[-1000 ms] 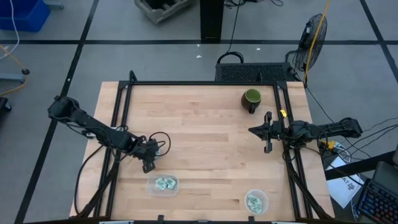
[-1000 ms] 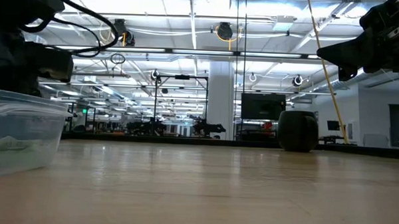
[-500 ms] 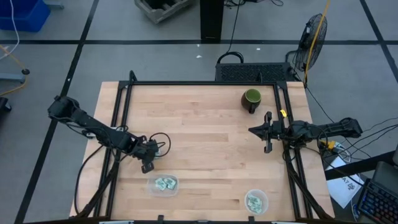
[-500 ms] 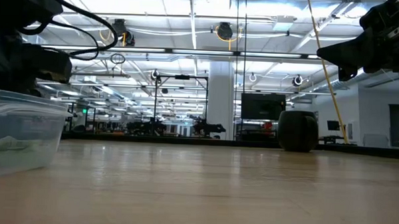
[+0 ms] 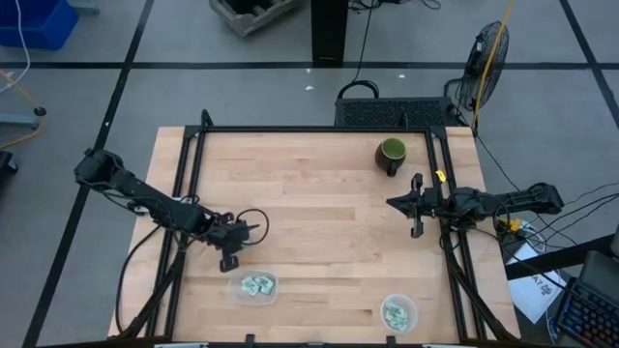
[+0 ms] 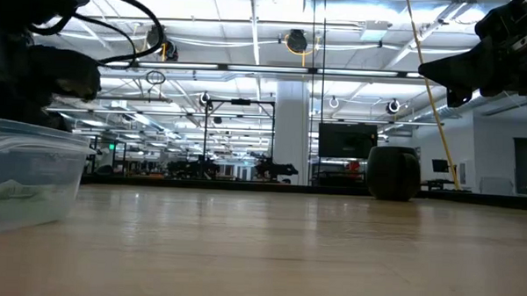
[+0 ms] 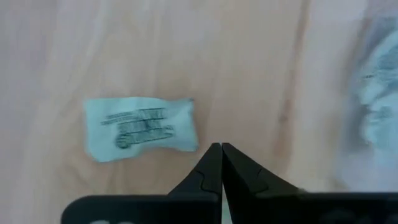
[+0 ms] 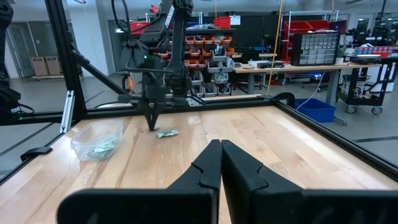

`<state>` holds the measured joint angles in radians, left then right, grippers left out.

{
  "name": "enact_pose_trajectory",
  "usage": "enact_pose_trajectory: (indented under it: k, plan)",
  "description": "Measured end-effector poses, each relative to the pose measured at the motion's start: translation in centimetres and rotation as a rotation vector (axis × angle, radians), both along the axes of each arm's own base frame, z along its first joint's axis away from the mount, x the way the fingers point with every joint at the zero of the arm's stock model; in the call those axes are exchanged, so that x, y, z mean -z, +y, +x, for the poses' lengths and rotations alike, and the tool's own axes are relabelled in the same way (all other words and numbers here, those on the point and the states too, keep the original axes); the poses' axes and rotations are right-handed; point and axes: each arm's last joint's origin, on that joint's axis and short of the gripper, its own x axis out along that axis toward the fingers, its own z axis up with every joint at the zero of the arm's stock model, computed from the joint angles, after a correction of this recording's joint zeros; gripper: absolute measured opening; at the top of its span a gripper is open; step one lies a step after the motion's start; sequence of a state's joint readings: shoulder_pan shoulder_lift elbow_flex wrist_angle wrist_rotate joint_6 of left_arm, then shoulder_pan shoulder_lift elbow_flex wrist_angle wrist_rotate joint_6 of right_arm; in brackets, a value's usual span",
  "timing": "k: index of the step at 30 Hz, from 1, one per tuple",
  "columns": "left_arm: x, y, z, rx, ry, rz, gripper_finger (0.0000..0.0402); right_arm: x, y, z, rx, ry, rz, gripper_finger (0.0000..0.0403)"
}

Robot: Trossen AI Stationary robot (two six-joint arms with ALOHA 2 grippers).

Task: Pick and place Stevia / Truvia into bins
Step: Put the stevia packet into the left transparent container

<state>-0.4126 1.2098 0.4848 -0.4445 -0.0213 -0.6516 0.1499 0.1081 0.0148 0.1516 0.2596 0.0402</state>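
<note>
Since a second ago the left gripper has shifted only slightly above the table, and its fingers are now pressed together on nothing, just beside one pale green Stevia sachet lying flat on the wood. Close by, the rounded-rectangular bin holds several sachets, as does the round bin along the same near edge. Farther off, the right gripper waits at the table's right side, fingers likewise clenched and empty, near the dark green mug.
</note>
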Motion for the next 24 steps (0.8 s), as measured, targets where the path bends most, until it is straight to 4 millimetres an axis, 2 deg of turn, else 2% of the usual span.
enact_pose_trajectory:
  k: [7, 11, 18, 24]
  plan:
    - [-2.0, -0.5, 0.8, -0.042, 0.032, -0.051, 0.0014, 0.0, 0.0, 0.0, 0.0, 0.0, 0.0, 0.0004]
    - [-3.4, -0.4, 1.0, -0.143, 0.07, -0.037, 0.0036, 0.0, 0.0, 0.0, 0.0, 0.0, 0.0, 0.0004]
    - [-3.0, -0.1, -1.9, -0.272, 0.35, 0.057, 0.0132, 0.0, 0.0, 0.0, 0.0, -0.001, 0.0, 0.0004]
    - [-3.1, -1.8, -1.7, -0.244, 0.268, 0.003, 0.0231, 0.0, 0.0, 0.0, 0.0, 0.0, 0.0, 0.0004]
